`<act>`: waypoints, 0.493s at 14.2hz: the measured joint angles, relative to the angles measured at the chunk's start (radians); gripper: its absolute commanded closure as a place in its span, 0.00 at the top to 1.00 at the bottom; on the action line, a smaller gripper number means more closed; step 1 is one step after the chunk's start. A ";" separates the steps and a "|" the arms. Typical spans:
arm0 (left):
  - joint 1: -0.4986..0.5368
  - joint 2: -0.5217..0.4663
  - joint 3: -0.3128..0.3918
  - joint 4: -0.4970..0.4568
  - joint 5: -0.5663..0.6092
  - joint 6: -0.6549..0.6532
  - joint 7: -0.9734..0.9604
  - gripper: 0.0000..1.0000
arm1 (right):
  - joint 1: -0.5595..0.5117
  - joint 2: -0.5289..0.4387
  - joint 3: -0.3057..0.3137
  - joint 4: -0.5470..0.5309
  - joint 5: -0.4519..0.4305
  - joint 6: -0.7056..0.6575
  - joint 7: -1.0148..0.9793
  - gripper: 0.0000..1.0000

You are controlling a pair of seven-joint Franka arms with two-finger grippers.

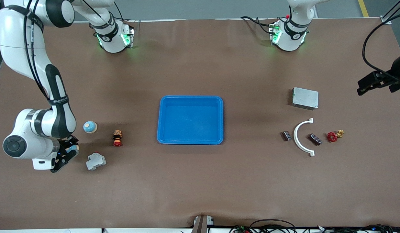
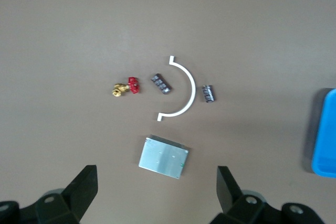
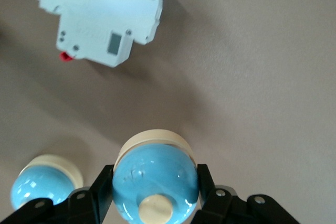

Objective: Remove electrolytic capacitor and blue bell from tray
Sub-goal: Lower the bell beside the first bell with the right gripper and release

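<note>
The blue tray (image 1: pixel 190 119) sat bare at the tabletop's (image 1: pixel 200 181) middle, open brown surface all around it; a bell (image 1: pixel 90 127), a small figure (image 1: pixel 117 138) and a breaker (image 1: pixel 96 161) crowded the right arm's end; a metal box (image 1: pixel 305 98), white arc (image 1: pixel 302 137) and red valve (image 1: pixel 334 135) cluttered the left arm's end.

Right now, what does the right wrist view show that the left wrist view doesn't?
Only the right wrist view: the right gripper shut on a blue bell, a second blue bell on the table, and the white circuit breaker.
Only the left wrist view: the open left gripper over the metal box, the white curved bracket, two dark capacitors, the red-handled valve, and the blue tray edge.
Shared: only the brown tabletop.
</note>
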 measured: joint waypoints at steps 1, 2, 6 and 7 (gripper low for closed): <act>-0.015 -0.013 0.005 -0.006 -0.007 0.000 0.000 1.00 | -0.001 0.010 0.000 0.000 0.001 0.019 0.000 0.22; -0.054 -0.023 0.031 -0.015 -0.009 0.000 -0.002 1.00 | -0.002 0.018 0.000 0.000 0.002 0.031 0.000 0.23; -0.316 -0.069 0.283 -0.077 -0.010 0.003 -0.005 1.00 | -0.015 0.040 0.000 0.001 0.003 0.070 -0.001 0.23; -0.339 -0.090 0.306 -0.096 -0.010 0.009 -0.004 1.00 | -0.018 0.047 0.000 0.001 0.006 0.081 -0.004 0.24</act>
